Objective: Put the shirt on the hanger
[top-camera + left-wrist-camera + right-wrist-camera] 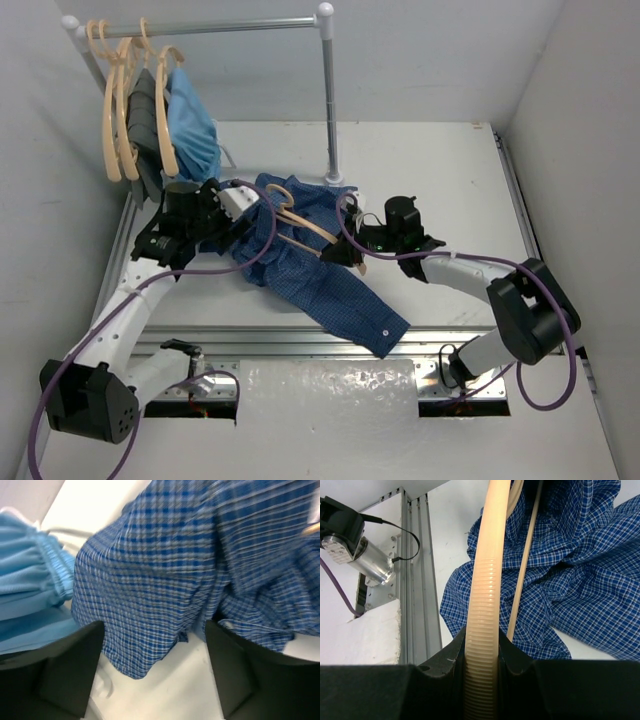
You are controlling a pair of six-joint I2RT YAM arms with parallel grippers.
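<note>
— On the counter point(450, 170), mid-field: where does the shirt lie?
— Shirt point(330, 280) crumpled in a heap at centre. One sleeve trails toward the near edge. Hanger point(305, 228) lies across the upper part, hook pointing toward the back.
— Right gripper?
— Right gripper point(481, 650) clamped on one arm of the hanger, at its ribbed stretch. The hanger's thin bar runs just beside it, over the checked cloth.
— And the left?
— Left gripper point(155, 665) apart, fingers wide, raised at the shirt's left edge. A fold of shirt hangs beyond the gap between the fingers. Whether they touch the cloth cannot be told. Light-blue garment point(30, 580) sits just to one side.
— Anything behind?
— Rail point(200, 25) at back left carries spare hangers point(112, 120), a grey garment point(145, 105) and the light-blue garment.
</note>
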